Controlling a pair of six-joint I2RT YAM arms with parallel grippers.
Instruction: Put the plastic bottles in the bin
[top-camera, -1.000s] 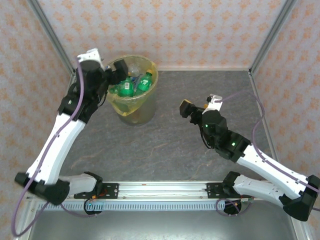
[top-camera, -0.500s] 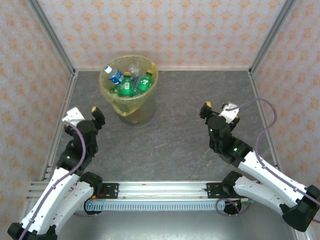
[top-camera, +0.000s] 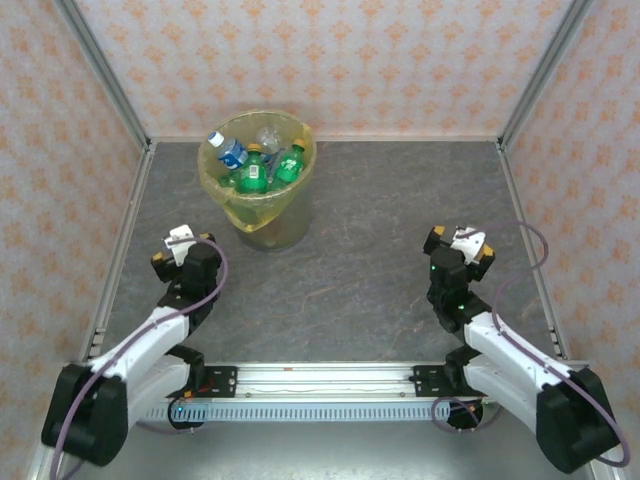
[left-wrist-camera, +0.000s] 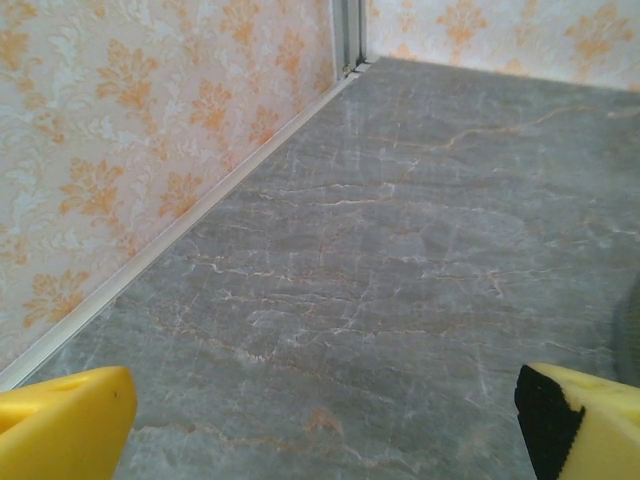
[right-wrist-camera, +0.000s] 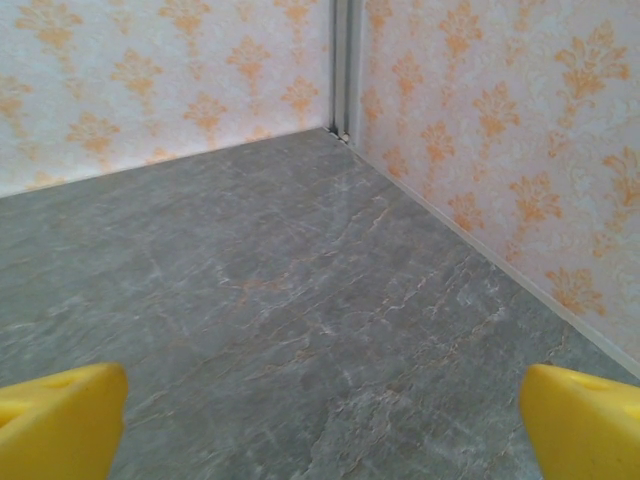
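- Aluminium rail (top-camera: 320, 372) runs along the near edge, both white jointed arms (top-camera: 150, 335) folded low beside it.
- Yellow-padded left gripper (top-camera: 183, 247) gapes wide, nothing between its fingers; right gripper (top-camera: 458, 246) is spread just as wide and empty.
- Smooth grey veined tabletop (top-camera: 380, 220) stretches beyond them.
- Far left stands the round tapered bin (top-camera: 270, 225), lined with a crinkly translucent yellow bag, well apart from both grippers; glossy green and clear plastic bottles (top-camera: 254, 172) lie heaped inside.

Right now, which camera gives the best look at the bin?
The top external view: the bin stands whole at the far left of the table, with plastic bottles piled inside. The two wrist cameras face that table and the patterned walls instead.
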